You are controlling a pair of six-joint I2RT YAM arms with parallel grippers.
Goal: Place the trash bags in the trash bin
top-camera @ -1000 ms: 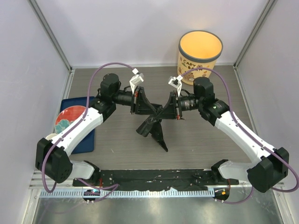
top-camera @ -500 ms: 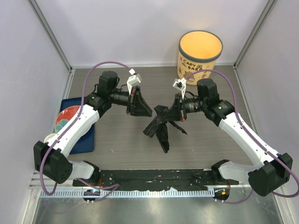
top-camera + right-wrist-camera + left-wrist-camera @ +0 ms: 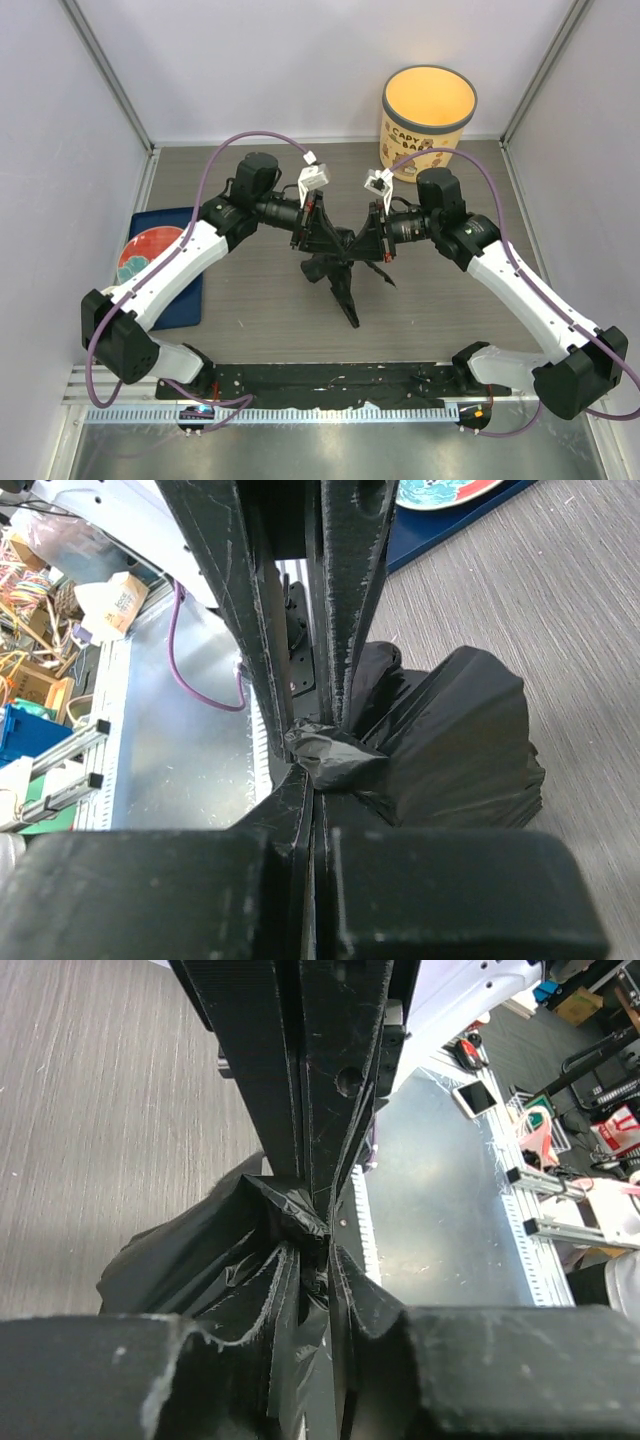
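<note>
Trash bag (image 3: 338,278), a crumpled black mass, hangs between both end effectors over the middle of the table (image 3: 250,300). The right end effector (image 3: 362,240) is clamped on its film. The left end effector (image 3: 335,237) stands narrowly parted with film between its fingers; whether it grips is unclear. The trash bin (image 3: 425,140) stands upright at the back right, well apart. A blue tray (image 3: 190,300) on the left holds a patterned plate (image 3: 148,255).

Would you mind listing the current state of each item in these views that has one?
trash bag: bunched up, held between both tools, outside the bin.
trash bin: upright, open-topped, no bag inside.
left tool: slightly open with a fold of the bag between its fingers, grip unclear.
right tool: shut on the bag.
</note>
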